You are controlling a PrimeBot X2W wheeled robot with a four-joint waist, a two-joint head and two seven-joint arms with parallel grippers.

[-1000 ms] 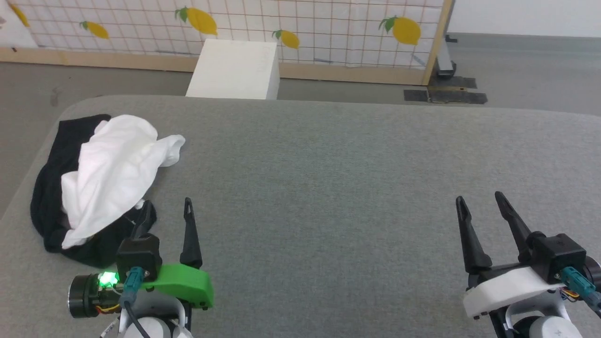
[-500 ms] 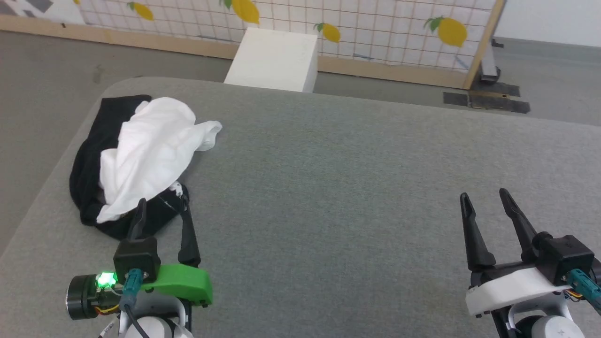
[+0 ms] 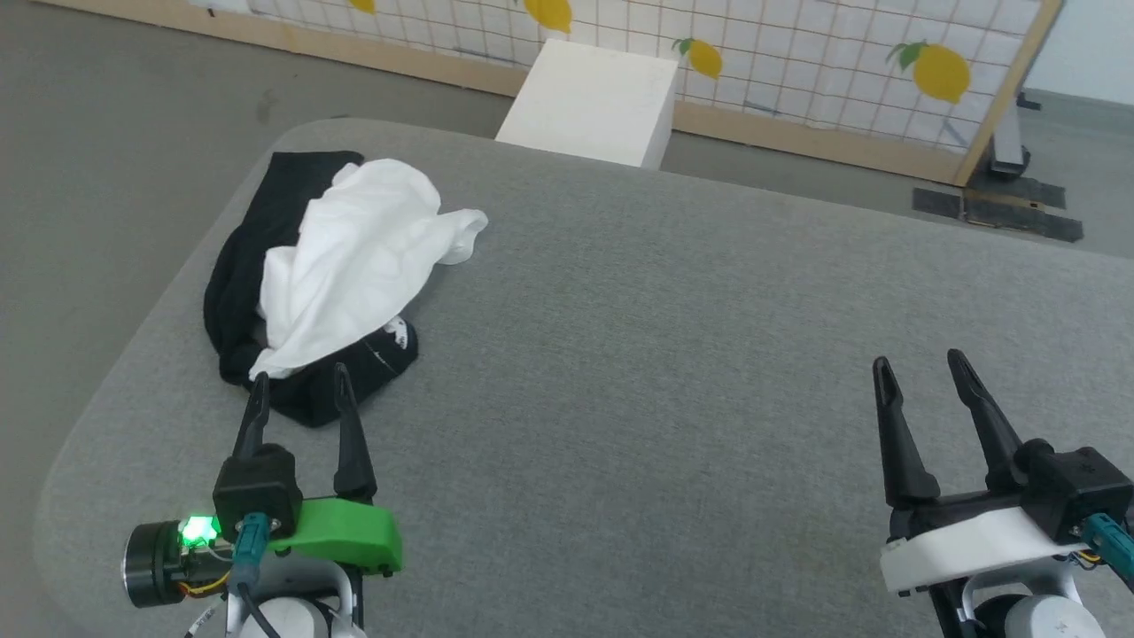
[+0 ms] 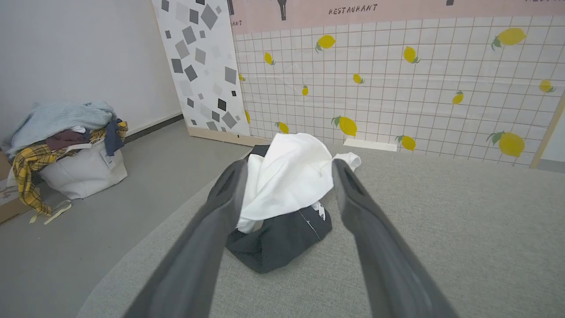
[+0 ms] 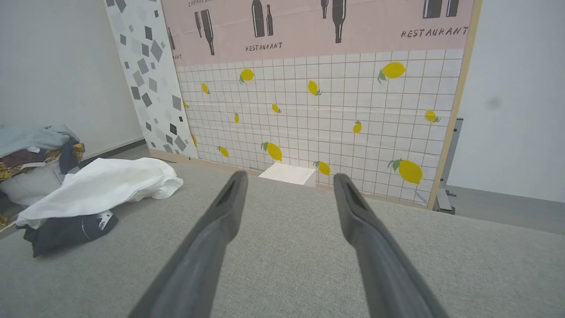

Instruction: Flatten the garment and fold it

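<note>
Starting far left of the left hand: a white laundry bag heaped with mixed clothes sits on the floor, well off the counter.

The garment lies crumpled just ahead of the left hand, near the counter's rounded left corner. Its white body is bunched on top, with black sleeve fabric spread under it and out to the hand's left. A folded black lump with a small white label faces the fingertips.

Left hand: fingers spread wide apart, holding nothing. In the head view both tips overlap the near edge of the black fabric. In the left wrist view the pile sits framed between the fingers, just beyond the tips. Can't tell if the tips touch cloth. A green LED is lit on that wrist.

Ahead-right of the left hand, past the counter's far edge, a white box stands on the floor against a lemon-print panel. Grey fabric counter runs between the two hands.

Right hand: fingers also wide apart, holding nothing, over the counter and well right of the garment. In the right wrist view the garment is far to this hand's left and the white box is straight ahead. Strips of dark tape lie on the floor ahead-right of it.
</note>
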